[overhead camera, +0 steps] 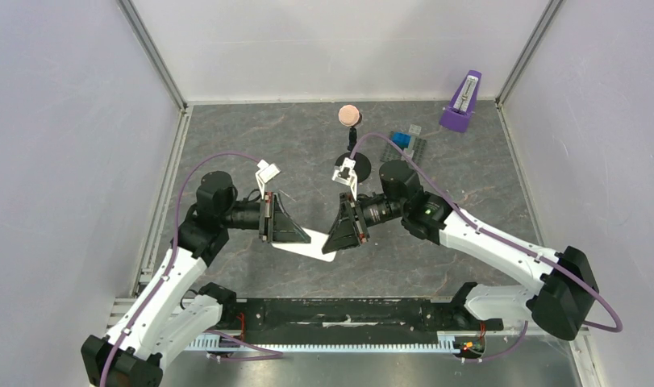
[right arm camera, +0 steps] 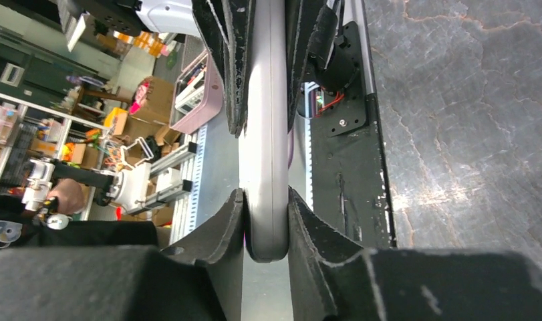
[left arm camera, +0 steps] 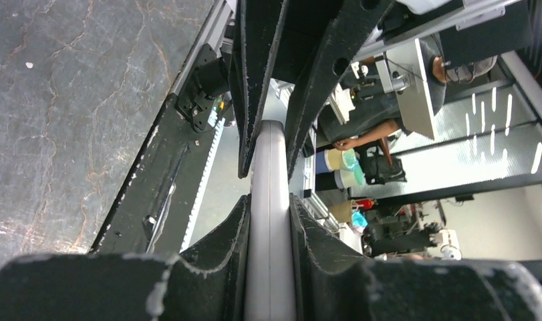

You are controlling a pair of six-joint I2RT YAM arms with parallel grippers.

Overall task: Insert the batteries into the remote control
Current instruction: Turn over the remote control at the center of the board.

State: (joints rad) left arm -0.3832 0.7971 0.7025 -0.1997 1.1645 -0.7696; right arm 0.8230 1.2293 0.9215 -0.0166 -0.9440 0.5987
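The white remote control (overhead camera: 314, 244) hangs above the table between my two grippers, its plain white side up. My left gripper (overhead camera: 301, 234) is shut on its left end; in the left wrist view the remote (left arm camera: 271, 221) runs edge-on between the fingers. My right gripper (overhead camera: 333, 235) is shut on its right end; in the right wrist view the remote's rounded end (right arm camera: 266, 200) sits between the fingers. The other gripper's fingers clamp the far end in each wrist view. The batteries are out of view.
A grey plate with blue blocks (overhead camera: 407, 142) and a purple metronome (overhead camera: 462, 103) stand at the back right. A small stand with a pink ball (overhead camera: 349, 115) on a black base (overhead camera: 353, 168) is at back centre. The black rail (overhead camera: 347, 313) runs along the near edge.
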